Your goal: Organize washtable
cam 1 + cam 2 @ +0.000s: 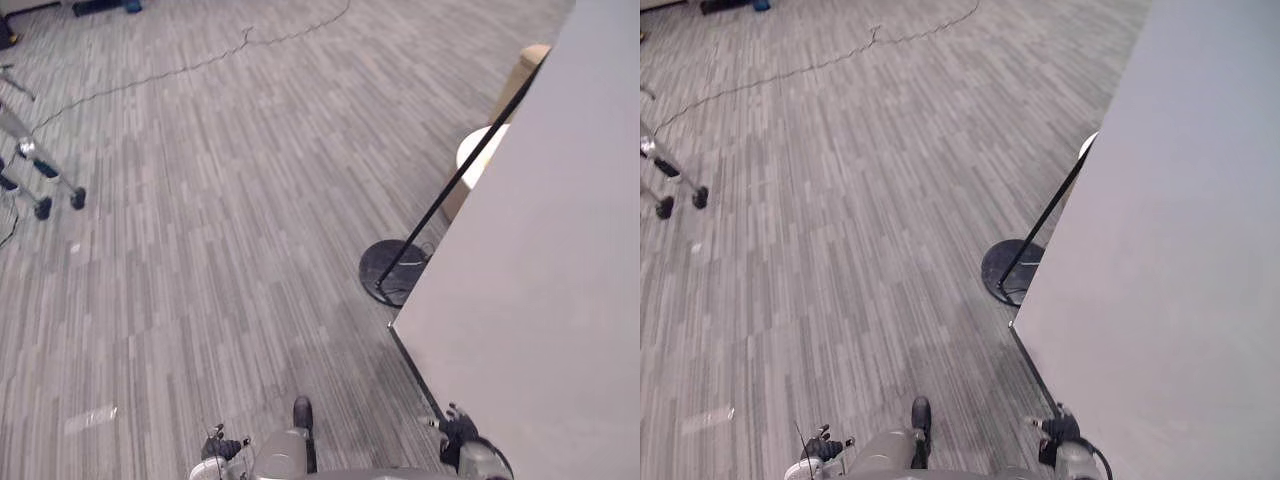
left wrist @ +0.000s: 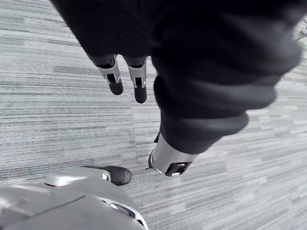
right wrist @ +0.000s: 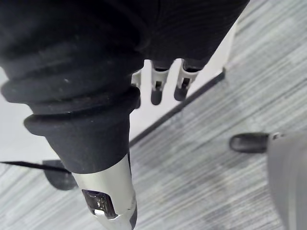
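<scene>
Carpet [image 1: 200,200] is filling the head views; both hands [image 2: 139,81] [image 3: 168,86] are hanging with fingers relaxed, holding nothing; washtable progress cannot be judged.

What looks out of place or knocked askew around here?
A black pole leans steeply from its round base on the carpet, its top passing behind the grey panel. Nothing looks spilled or damaged.

Even, soft indoor light; faint shadows.
</scene>
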Robot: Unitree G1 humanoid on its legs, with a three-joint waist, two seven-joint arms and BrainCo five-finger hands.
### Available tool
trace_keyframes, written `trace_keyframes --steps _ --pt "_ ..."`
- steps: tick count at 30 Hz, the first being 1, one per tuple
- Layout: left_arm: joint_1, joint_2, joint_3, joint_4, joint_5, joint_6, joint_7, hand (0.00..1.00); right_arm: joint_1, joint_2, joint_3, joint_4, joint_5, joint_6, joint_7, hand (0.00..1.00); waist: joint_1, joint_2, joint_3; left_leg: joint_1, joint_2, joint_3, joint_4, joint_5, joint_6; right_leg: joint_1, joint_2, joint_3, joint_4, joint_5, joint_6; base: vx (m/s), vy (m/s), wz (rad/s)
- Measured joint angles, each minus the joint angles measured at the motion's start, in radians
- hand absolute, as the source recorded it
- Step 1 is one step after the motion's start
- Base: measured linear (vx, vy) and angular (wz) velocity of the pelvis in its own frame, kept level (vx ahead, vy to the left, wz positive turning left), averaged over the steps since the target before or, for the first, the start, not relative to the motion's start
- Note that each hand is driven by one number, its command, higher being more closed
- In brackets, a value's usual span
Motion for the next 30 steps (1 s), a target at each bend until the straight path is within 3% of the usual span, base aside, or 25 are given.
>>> trace_keyframes --steps 2,5,6,8,9,10,11,12,14,16,18,19,21,22,23,24,25,26,30 --pt "-0.001 0.014 -0.027 0.013 0.001 0.0 0.001 0.0 0.039 0.001 -0.007 0.001 -0.022 0.008 -0.001 0.0 -0.004 -0.007 -0.002 0.048 -0.005 0.012 -0.092 0.038 -0.005 0.003 0.001 0.005 -0.017 -0.002 0.001 -0.01 -0.033 -0.25" --pt "-0.009 0.03 -0.042 0.014 0.021 0.001 0.0 0.0 0.054 0.005 -0.041 0.005 -0.031 0.017 -0.004 0.0 -0.013 -0.019 0.007 0.044 -0.013 0.005 -0.097 0.039 -0.005 0.003 -0.01 -0.021 -0.014 -0.022 0.009 -0.05 -0.02 0.09" --pt "-0.006 0.048 -0.045 0.016 0.03 0.002 -0.002 0.0 0.064 0.016 -0.056 0.007 -0.036 0.02 -0.003 0.0 -0.026 -0.043 0.012 0.041 -0.03 -0.01 -0.097 0.038 -0.004 0.004 -0.035 -0.049 0.002 -0.041 0.023 0.0 0.043 0.43" --pt "-0.008 0.068 -0.079 0.012 0.052 0.002 -0.003 0.0 0.079 0.02 -0.073 0.007 -0.036 0.03 -0.003 0.0 -0.026 -0.068 0.008 0.035 -0.084 0.003 -0.073 0.009 0.023 0.005 -0.09 -0.095 0.022 -0.059 0.079 0.07 0.093 0.55" --pt "-0.01 0.072 -0.103 0.012 0.058 0.002 -0.002 0.0 0.073 0.015 -0.064 0.006 -0.035 0.038 -0.003 0.0 -0.025 -0.067 0.011 0.026 -0.101 0.017 -0.025 -0.052 0.066 -0.018 -0.103 -0.099 0.106 -0.054 0.113 0.17 0.104 0.41" --pt "-0.003 0.067 -0.108 0.013 0.057 0.004 0.001 0.0 0.048 0.012 -0.051 0.004 -0.036 0.044 0.0 0.0 -0.027 -0.055 0.017 0.029 -0.097 0.008 -0.028 -0.057 0.075 -0.09 -0.108 -0.092 0.252 -0.018 0.144 0.17 0.117 0.27" --pt "-0.001 0.065 -0.108 0.013 0.057 0.004 0.0 0.0 0.043 0.004 -0.037 0.004 -0.035 0.04 0.002 0.0 -0.027 -0.036 0.019 0.043 -0.087 0.001 -0.038 -0.057 0.076 -0.122 -0.1 -0.084 0.322 0.018 0.129 0.14 0.139 0.1" --pt "0.006 0.057 -0.109 0.013 0.057 0.006 -0.003 0.0 0.024 -0.008 -0.007 0.002 -0.034 0.037 0.002 0.0 -0.026 -0.015 0.036 0.07 -0.062 -0.004 -0.055 -0.058 0.083 -0.157 -0.084 -0.081 0.344 0.004 0.062 0.13 0.193 0.02" --pt "0.021 0.061 -0.106 0.012 0.057 0.008 -0.004 0.0 -0.004 0.004 0.046 -0.003 -0.035 0.029 0.002 0.0 -0.022 -0.03 0.03 0.1 -0.045 -0.006 -0.086 -0.059 0.084 -0.177 -0.052 -0.091 0.254 -0.01 0.062 0.13 0.152 0.02" --pt "0.019 0.066 -0.11 0.012 0.057 0.012 -0.008 0.0 -0.039 0.017 0.123 -0.002 -0.058 0.011 0.004 0.0 -0.022 -0.036 0.029 0.109 -0.037 -0.012 -0.092 -0.07 0.073 -0.188 -0.011 -0.091 0.074 0.034 0.074 0.11 0.074 0.13" --pt "0.019 0.066 -0.109 0.012 0.057 0.012 -0.007 0.0 -0.069 0.013 0.164 0.003 -0.091 0.01 0.005 0.0 -0.022 -0.039 0.027 0.113 -0.048 -0.013 -0.09 -0.076 0.066 -0.192 -0.006 -0.098 -0.01 0.103 0.041 0.09 0.044 0.14" --pt "0.018 0.064 -0.106 0.011 0.057 0.012 -0.006 0.0 -0.082 0.003 0.193 0.006 -0.129 0.012 0.009 0.0 -0.022 -0.04 0.026 0.113 -0.057 0.0 -0.092 -0.089 0.056 -0.189 -0.01 -0.124 -0.029 0.141 0.006 0.1 0.019 0.12" --pt "0.022 0.07 -0.094 0.005 0.057 0.012 -0.003 0.0 -0.102 0.0 0.221 0.006 -0.166 0.013 0.013 0.0 -0.012 -0.06 0.007 0.102 -0.042 0.174 -0.067 -0.163 0.032 -0.185 -0.017 -0.169 -0.063 0.207 -0.014 0.12 -0.043 0.13" --pt "0.017 0.074 -0.08 0.005 0.058 0.013 -0.002 0.0 -0.112 -0.008 0.22 0.006 -0.182 0.013 0.011 0.0 -0.002 -0.086 -0.01 0.071 -0.016 0.334 0.003 -0.193 0.03 -0.164 -0.038 -0.217 -0.097 0.237 -0.019 0.15 -0.117 0.23" --pt "0.005 0.061 -0.064 0.007 0.058 0.015 0.006 0.0 -0.117 -0.035 0.217 0.005 -0.188 0.012 0.0 0.0 0.0 -0.064 -0.005 0.055 0.034 0.448 0.085 -0.239 0.04 -0.153 -0.045 -0.255 -0.107 0.245 -0.017 0.15 -0.093 0.36" --pt "0.005 0.057 -0.058 0.012 0.058 0.017 0.012 0.0 -0.117 -0.042 0.215 0.001 -0.188 0.012 -0.007 0.0 -0.005 -0.054 -0.008 0.053 0.062 0.504 0.122 -0.254 0.038 -0.145 -0.048 -0.272 -0.105 0.237 -0.015 0.13 -0.019 0.59" --pt "0.003 0.045 -0.053 0.016 0.057 0.026 0.015 0.0 -0.117 -0.052 0.209 -0.009 -0.183 0.011 -0.015 0.0 -0.028 -0.042 -0.005 0.049 0.095 0.54 0.169 -0.267 0.039 -0.124 -0.05 -0.308 -0.1 0.22 -0.012 0.19 0.0 0.73" --pt "0.004 0.042 -0.036 0.016 0.057 0.029 0.015 0.0 -0.103 -0.054 0.191 -0.01 -0.177 0.011 -0.02 0.0 -0.024 -0.025 -0.01 0.066 0.101 0.506 0.179 -0.254 0.026 -0.1 -0.049 -0.319 -0.08 0.205 -0.013 0.2 -0.009 0.68" --pt "-0.003 0.044 -0.038 0.008 0.058 0.028 0.012 0.0 -0.058 -0.047 0.153 -0.01 -0.119 0.01 -0.023 0.0 -0.048 -0.021 -0.022 0.101 0.127 0.423 0.15 -0.212 0.012 -0.112 -0.028 -0.335 0.055 0.131 -0.025 0.21 -0.028 0.78"
